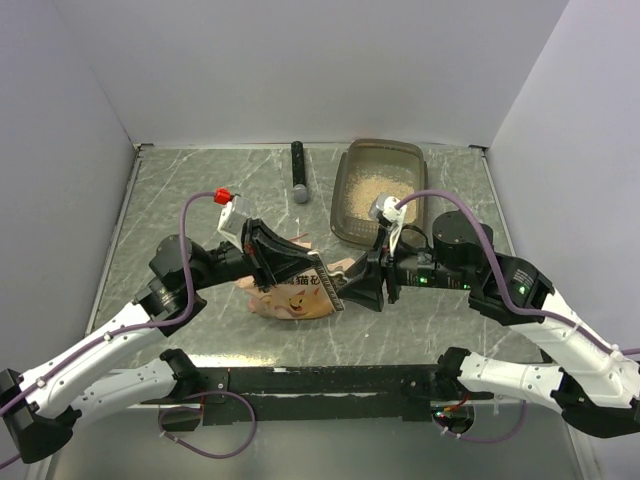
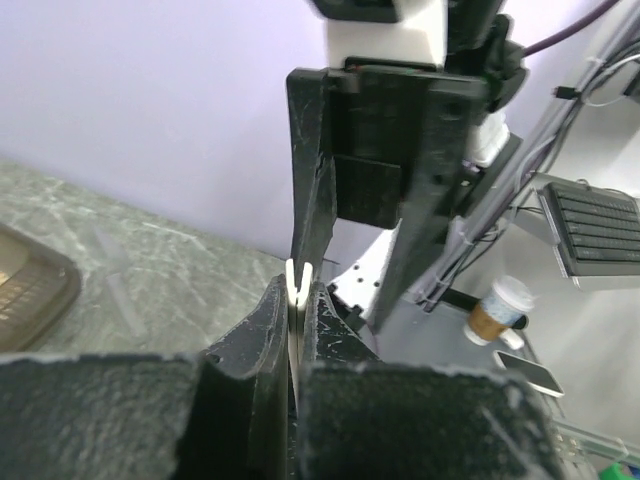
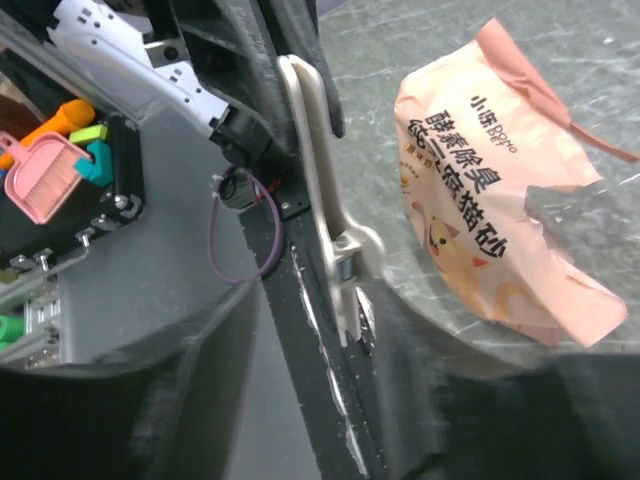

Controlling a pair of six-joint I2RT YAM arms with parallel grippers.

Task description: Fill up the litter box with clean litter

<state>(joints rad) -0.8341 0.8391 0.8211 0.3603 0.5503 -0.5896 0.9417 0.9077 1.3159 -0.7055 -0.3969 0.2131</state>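
Observation:
The smoky grey-brown litter box (image 1: 349, 222) stands at the back right, with pale beige clean litter (image 1: 378, 186) on its floor. Its corner shows in the left wrist view (image 2: 30, 285). The orange-pink pouch (image 1: 290, 303) lies on the table in the middle, also in the right wrist view (image 3: 500, 200). A long cream clip (image 1: 328, 285) is held above the pouch between both grippers. My left gripper (image 1: 316, 272) is shut on one end of the clip (image 2: 299, 278). My right gripper (image 1: 347, 291) is half open by the other end, at the hinge (image 3: 345, 260).
A black cylindrical object (image 1: 298, 171) lies at the back, left of the litter box. Grey walls stand at the table's left, back and right. The dark mounting rail (image 1: 320, 380) runs along the near edge.

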